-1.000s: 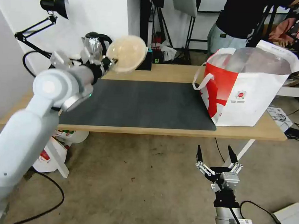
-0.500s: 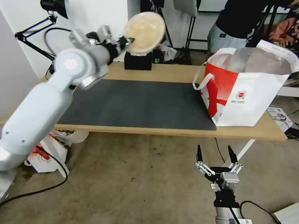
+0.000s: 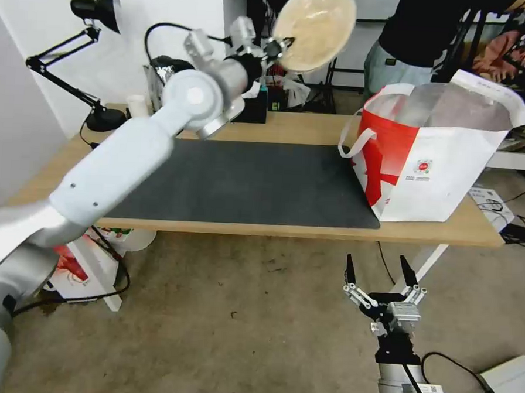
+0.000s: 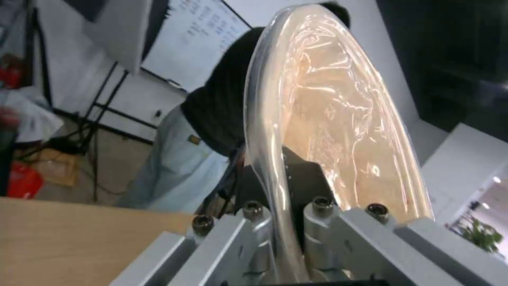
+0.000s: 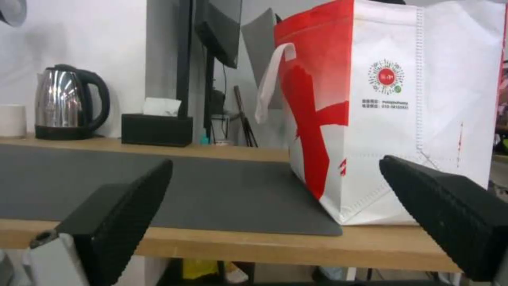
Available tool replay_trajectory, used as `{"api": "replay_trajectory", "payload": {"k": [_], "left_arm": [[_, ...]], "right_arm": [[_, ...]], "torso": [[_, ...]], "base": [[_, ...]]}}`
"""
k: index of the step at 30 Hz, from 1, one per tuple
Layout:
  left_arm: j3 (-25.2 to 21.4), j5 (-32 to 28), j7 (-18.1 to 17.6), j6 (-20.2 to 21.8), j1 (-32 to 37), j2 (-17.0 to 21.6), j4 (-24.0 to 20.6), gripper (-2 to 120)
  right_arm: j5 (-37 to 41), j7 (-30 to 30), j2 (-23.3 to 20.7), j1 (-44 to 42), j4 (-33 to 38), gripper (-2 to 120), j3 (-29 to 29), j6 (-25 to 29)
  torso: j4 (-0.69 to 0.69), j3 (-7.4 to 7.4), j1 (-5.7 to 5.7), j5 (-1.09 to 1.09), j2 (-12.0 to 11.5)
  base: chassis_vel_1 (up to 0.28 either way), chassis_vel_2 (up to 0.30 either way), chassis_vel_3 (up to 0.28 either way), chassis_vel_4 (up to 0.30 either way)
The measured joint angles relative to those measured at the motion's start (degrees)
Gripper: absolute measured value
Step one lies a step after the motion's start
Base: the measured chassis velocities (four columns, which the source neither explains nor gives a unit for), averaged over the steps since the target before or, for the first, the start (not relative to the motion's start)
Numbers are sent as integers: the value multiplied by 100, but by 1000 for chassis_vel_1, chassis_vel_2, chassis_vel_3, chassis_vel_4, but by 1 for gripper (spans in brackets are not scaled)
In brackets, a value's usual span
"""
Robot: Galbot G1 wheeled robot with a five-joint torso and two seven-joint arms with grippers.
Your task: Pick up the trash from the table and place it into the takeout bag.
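The left end effector (image 3: pixel 280 47) grips the tan paper bowl (image 3: pixel 314 28) by its rim, fingers pinched on either side of the edge, and holds it high above the back of the desk (image 3: pixel 289 127), tipped on its side. The bowl hangs to the left of the takeout bag (image 3: pixel 438 153) and above its open mouth, not yet over it. The bag stands upright at the right end of the desk, its foil lining exposed and its near corner on the dark grey mat (image 3: pixel 245 181). No other trash lies on the mat or bare wood, so this judges as a late carry, with the drop into the bag left to do. What the bag already holds cannot be seen.

The right end effector (image 3: pixel 379 272) hangs low in front of the desk edge, below the bag, its 2 fingers spread wide and holding nothing.

Along the back edge stand a black tissue box (image 5: pixel 156 129), a steel kettle (image 5: pixel 68 102) and a small white cup (image 5: pixel 12 120), with a black desk lamp (image 3: pixel 93 11) at the left end. None sits between bowl and bag; the bag's white handle (image 3: pixel 359 137) and tall near wall look the main things to clear.
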Motion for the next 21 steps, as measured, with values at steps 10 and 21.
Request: {"api": "replay_trajectory", "payload": {"k": [10, 21], "left_arm": [[595, 95, 341, -85, -537, -607, 854, 0], [945, 239, 556, -131, -709, -1241, 1719, 0]], "right_arm": [[0, 0, 0, 0, 0, 100, 0, 0], [0, 0, 0, 0, 0, 100, 0, 0]], "torso": [[-1, 0, 0, 0, 0], [-1, 0, 0, 1, 0]], "base": [[0, 0, 0, 0], [0, 0, 0, 0]]}}
